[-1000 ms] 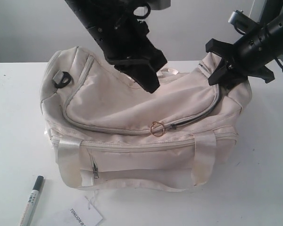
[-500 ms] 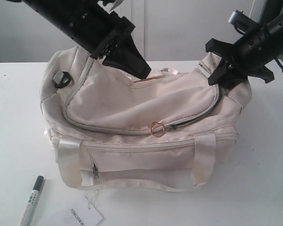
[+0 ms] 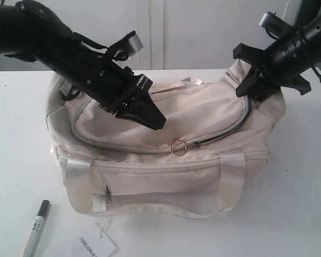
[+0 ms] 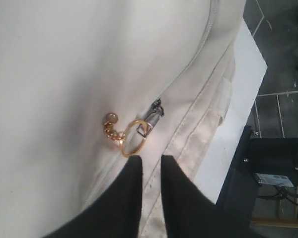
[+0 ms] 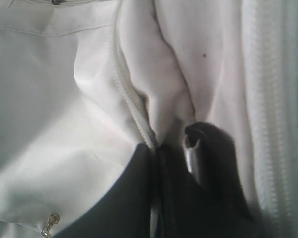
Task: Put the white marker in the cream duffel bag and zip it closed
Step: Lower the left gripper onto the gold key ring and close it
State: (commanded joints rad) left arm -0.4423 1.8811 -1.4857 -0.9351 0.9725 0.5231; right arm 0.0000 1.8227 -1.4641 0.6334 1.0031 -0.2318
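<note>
we start at the near edge of the white table point(image 3: 299, 214). the marker point(image 3: 36, 227) lies at its near left corner, dark cap pointing away from us, outside the bag and well apart from both claws. just right of it lies a paper tag point(image 3: 98, 246), cut by the frame. behind them the bag point(image 3: 160, 176) fills the middle of the table, front pocket and shiny straps facing us. its curved top zip looks shut left of the gold ring point(image 3: 177, 146) and gapes a little to the right of it. farthest back is a pale wall with vertical seams.

the left wrist view adds what the exterior view cannot. the ring point(image 4: 134, 138) carries a short gold chain and hangs from a grey slider. the left claw point(image 4: 148, 159) has its fingers a narrow slit apart with nothing between them, tips just beside the ring. past the table edge that view also shows a dark floor and a black box point(image 4: 273, 163). from outside, this claw point(image 3: 156, 122) hangs over the top flap, just behind and slightly left of the ring, and its arm hides the bag's far left end.

the right wrist view shows the right claw point(image 5: 166, 144) pressed together on a fold of bag fabric beside the zip. from outside, it point(image 3: 250, 88) sits at the bag's far right end.
</note>
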